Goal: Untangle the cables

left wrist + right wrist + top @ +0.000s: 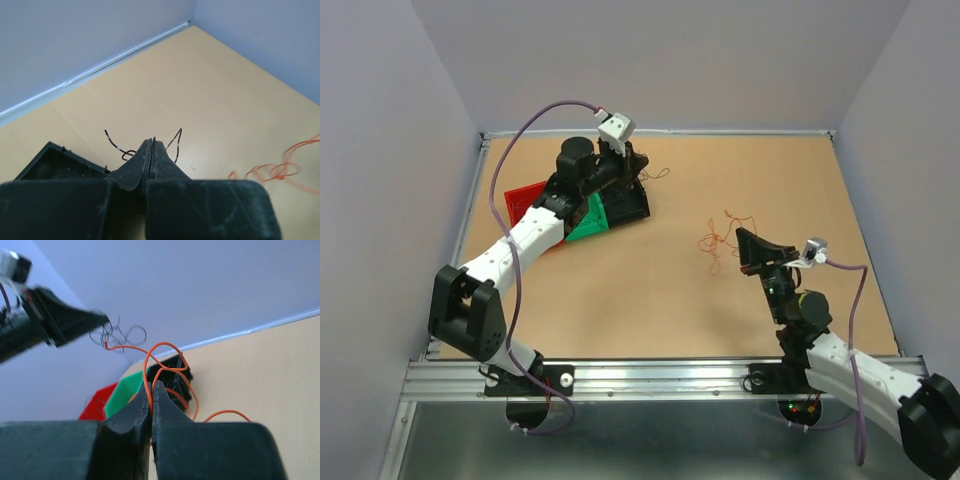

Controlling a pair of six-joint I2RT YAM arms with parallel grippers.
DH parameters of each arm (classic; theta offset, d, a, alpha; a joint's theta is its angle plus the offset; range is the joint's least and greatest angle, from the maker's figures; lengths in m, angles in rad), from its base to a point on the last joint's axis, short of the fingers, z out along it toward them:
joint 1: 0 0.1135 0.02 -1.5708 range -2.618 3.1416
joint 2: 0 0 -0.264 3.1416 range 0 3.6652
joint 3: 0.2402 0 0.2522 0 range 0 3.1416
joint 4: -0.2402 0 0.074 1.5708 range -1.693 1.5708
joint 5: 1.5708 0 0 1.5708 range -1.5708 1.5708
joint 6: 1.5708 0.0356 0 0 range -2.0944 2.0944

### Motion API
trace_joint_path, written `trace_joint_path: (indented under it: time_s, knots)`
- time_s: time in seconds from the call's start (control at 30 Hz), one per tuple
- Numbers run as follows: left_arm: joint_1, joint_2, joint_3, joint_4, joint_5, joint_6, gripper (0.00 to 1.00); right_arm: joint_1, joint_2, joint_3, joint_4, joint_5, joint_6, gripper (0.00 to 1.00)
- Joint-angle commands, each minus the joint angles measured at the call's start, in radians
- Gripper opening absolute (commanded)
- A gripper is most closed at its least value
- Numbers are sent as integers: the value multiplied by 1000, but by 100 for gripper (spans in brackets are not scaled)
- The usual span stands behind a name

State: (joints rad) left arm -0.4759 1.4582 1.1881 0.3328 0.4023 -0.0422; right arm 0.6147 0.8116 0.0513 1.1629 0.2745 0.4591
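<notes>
Left claw (152,142): clenched on the dark cable (176,142), just beside the black bin (632,200) at the far left of the bench (620,300).

Right claw (151,386): clenched on the orange cable (162,346), mid-bench, curls trailing below.

From above, your two strands sit well apart. In the right wrist view an orange end runs close to the dark loops; can't tell if it's hooked.

Judgement: mostly separated. You still need to confirm the parting and lay the strands down.
</notes>
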Motion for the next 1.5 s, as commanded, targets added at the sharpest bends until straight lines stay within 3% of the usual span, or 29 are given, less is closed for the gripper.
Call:
trace_joint_path:
  time_s: [0.0,0.13,0.27,0.47,0.57,0.77,1.03,1.07,1.1,1.2,1.47]
  knots:
    - [6,74,76,-21,-157,30,0,2,-193,-148,-285,175,33,0]
    - [19,145,116,-57,-268,77,0,0,-377,-117,-530,212,38,1]
    - [37,243,181,-92,-329,97,0,-1,-422,-85,-646,250,41,1]
    - [86,398,317,-201,-365,110,0,0,-402,-76,-660,247,47,1]
    - [91,549,427,-247,-387,143,0,0,-385,-71,-660,244,50,1]
    - [91,760,626,-442,-372,154,0,0,-368,-68,-660,242,53,0]
    - [89,688,564,-445,-362,159,0,0,-350,-62,-661,242,56,1]
    - [89,668,558,-445,-365,156,2,0,-350,-64,-661,244,58,1]
    - [88,656,545,-443,-368,154,17,0,-348,-62,-661,244,58,0]
    - [88,582,483,-400,-379,153,34,0,-342,-61,-661,242,59,1]
    - [69,375,358,-307,-393,166,53,-1,-237,-13,-645,148,21,1]
